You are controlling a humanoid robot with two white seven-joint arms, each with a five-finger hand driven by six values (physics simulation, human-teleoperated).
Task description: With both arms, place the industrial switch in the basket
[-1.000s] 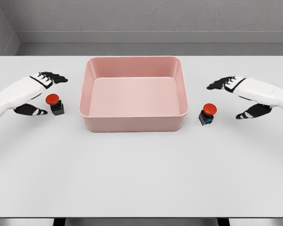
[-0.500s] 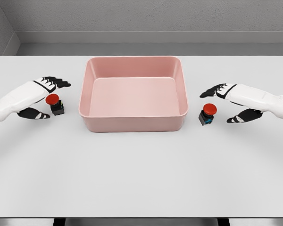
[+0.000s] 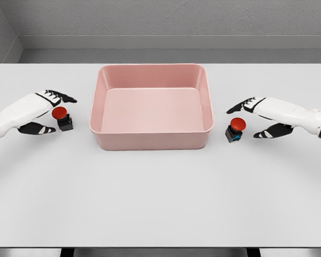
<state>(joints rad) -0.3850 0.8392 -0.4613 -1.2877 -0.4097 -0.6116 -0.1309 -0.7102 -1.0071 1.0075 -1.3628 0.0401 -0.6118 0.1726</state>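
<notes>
Fingers spread on both hands: the left hand (image 3: 40,112) brackets one switch (image 3: 62,118) near the table's (image 3: 160,198) left edge, the right hand (image 3: 259,118) sits just beside the other switch (image 3: 235,129), by the basket (image 3: 151,140).

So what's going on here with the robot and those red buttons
A two-armed robot is reaching for two red push-button switches on a white table. Its left hand is open around the left switch, and its right hand is open beside the right switch. Neither switch is lifted. The pink basket between them holds nothing.
</notes>
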